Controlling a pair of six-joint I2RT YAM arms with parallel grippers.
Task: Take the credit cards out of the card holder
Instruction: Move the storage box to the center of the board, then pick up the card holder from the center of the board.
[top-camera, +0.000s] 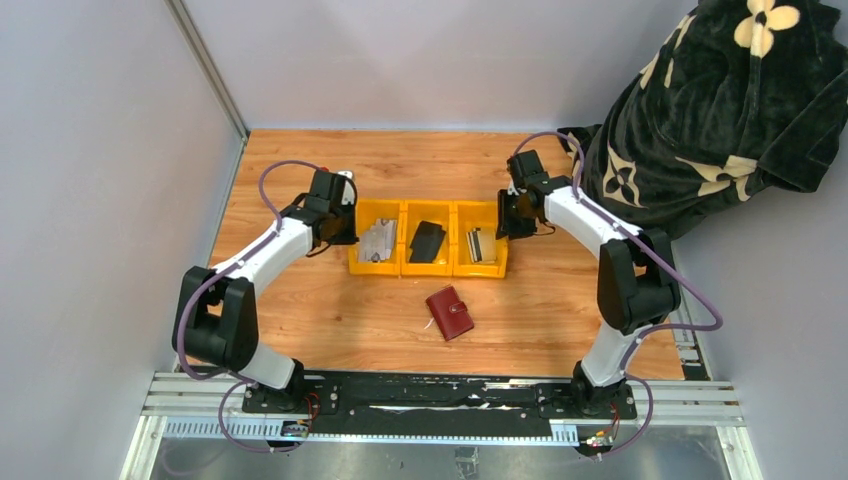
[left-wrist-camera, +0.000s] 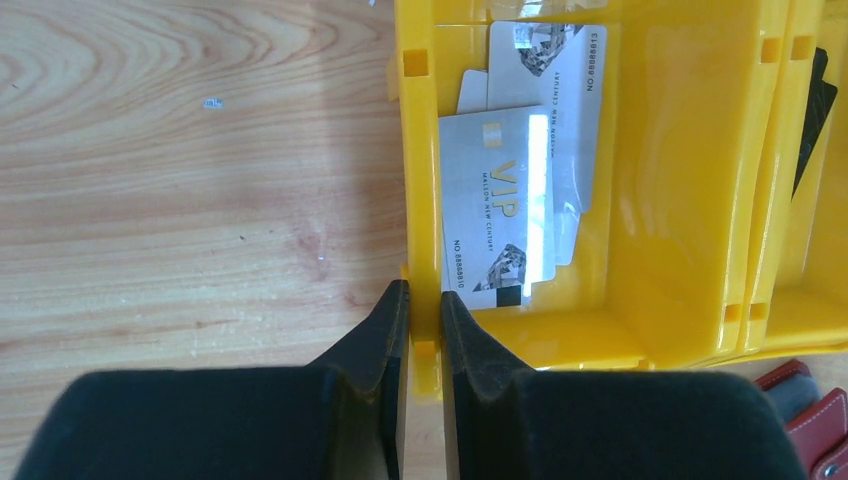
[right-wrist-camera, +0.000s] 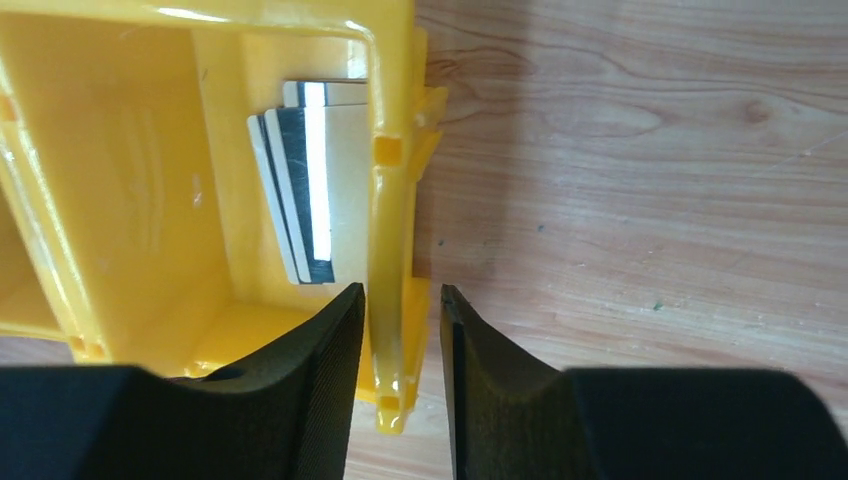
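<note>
Three-bay yellow plastic tray holding thin plastic credit cards, left gripper pinching its left wall, right gripper astride right wall, seemingly unclamped, closed maroon leather card holder lying diagonally nearby.

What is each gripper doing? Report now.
Left gripper: shut on the yellow tray's left wall.
Right gripper: open, straddling its right wall, not clamped.

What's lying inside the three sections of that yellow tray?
Left: overlapping silvery VIP cards. Middle: overlapping black cards. Right: a small card stack. How many lie underneath each top card is covered.
</note>
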